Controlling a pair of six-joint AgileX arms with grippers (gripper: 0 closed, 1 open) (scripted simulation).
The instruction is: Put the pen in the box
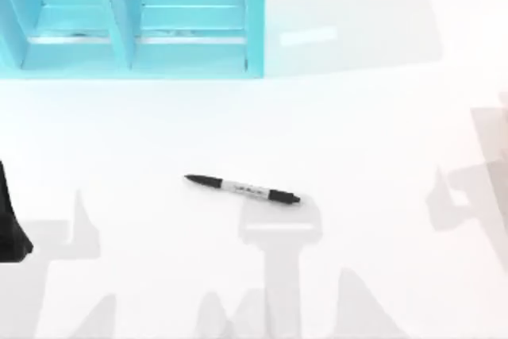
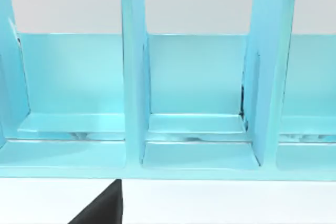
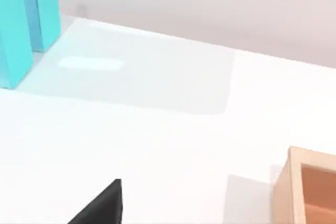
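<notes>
Top view: pen [image 1: 243,189] lying flat on white table [image 1: 381,132], well apart from turquoise shelf unit [image 1: 131,17], ungrasped; left arm [image 1: 9,220] parked at table's left edge.
Left wrist view: shelf unit compartments faced; left gripper finger state not discernible.
Right wrist view: wooden box [image 3: 310,187] seen well apart from shelf unit; right gripper finger state not discernible.
Step judged: approach; descent over pen's grey band required next.

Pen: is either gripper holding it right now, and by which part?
Nothing holds it. The pen lies flat and alone on the white table, below the turquoise rack, with no gripper touching it.
</notes>
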